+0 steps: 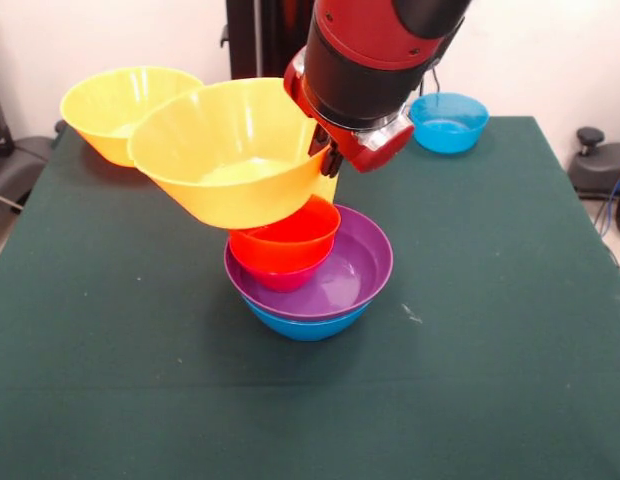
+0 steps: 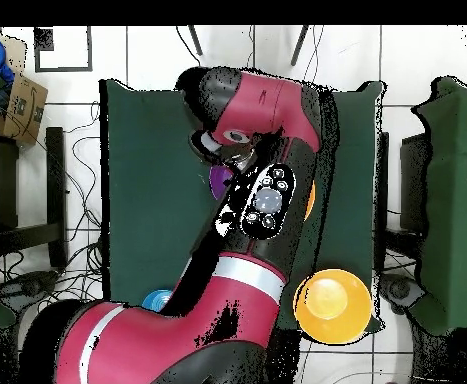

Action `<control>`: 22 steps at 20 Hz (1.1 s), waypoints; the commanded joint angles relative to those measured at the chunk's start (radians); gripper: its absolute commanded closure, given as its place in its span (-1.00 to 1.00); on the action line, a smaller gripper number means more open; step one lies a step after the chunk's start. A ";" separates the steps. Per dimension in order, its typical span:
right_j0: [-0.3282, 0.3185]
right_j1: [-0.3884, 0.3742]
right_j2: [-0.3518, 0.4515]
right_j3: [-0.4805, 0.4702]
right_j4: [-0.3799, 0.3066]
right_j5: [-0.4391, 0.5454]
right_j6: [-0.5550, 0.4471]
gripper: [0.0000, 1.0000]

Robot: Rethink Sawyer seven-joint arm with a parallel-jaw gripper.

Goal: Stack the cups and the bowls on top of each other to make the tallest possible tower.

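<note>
My gripper (image 1: 327, 158) is shut on the right rim of a large yellow-orange bowl (image 1: 230, 160) and holds it tilted just above the tower. The tower is a blue bowl (image 1: 305, 326) at the bottom, a wide purple bowl (image 1: 365, 268) in it, then a pink-red bowl (image 1: 280, 281) and an orange-red bowl (image 1: 290, 240) nested off-centre to the left. The held bowl's underside is close to or touching the orange-red bowl's rim. In the overhead view the arm (image 2: 262, 200) hides the gripper; slivers of the purple bowl (image 2: 218, 181) and the held bowl (image 2: 310, 198) show. No cups are in view.
A second large yellow-orange bowl (image 1: 115, 105) stands at the table's far left corner in the front view, also seen in the overhead view (image 2: 332, 305). A small light-blue bowl (image 1: 449, 121) stands at the far right, and in the overhead view (image 2: 158, 299). The table is green cloth (image 1: 490, 350).
</note>
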 commanded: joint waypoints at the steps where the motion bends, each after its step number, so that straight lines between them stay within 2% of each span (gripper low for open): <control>1: -0.008 -0.009 0.083 0.086 -0.053 -0.083 0.019 1.00; 6: 0.003 -0.025 0.085 0.111 -0.042 -0.094 0.037 1.00; 22: 0.020 0.023 0.098 0.062 -0.008 -0.122 0.106 1.00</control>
